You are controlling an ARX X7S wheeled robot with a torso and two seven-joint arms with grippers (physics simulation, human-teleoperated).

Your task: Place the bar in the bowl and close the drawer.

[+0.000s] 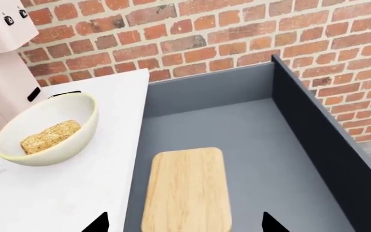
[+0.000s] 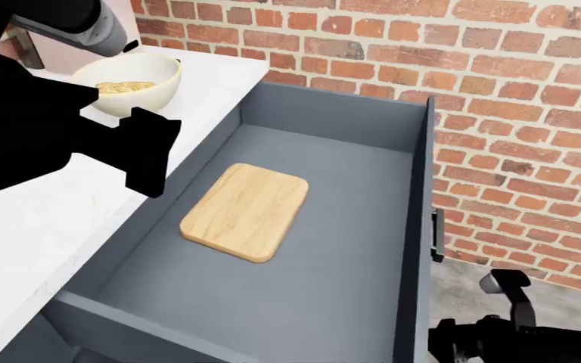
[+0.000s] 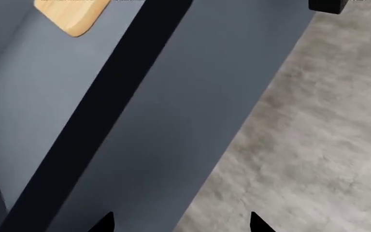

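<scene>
Drawer stands fully pulled out from the white counter, its grey floor bare except for a light-wood cutting board lying flat near the middle. The bar is not in the drawer: it rests tilted inside the bowl, leaning against the inner wall, and the bowl sits on the counter just beside the drawer's rear corner, near a pale pink appliance. Judged from this layout, the first half of the task is complete and only the closing remains.

Left gripper hangs over the counter-side edge of the drawer, close to the cutting board's near end. In the left wrist view its two dark fingertips are spread wide with nothing between them, consistent with a claw that has let go of its load and needs to hold nothing more.

Right gripper is low, outside the drawer's front panel, over the grey floor. Its tips are likewise apart and empty, touching nothing visible. This placement suits a push: the arm is on the outer side of the front, where pressure toward the counter would slide the drawer shut. The black handle shows on the front's outer face in the head view; the right gripper is not on it.

Left arm's position above the drawer's side edge may obstruct closing unless it is lifted clear, though the frames cannot confirm its height.
</scene>
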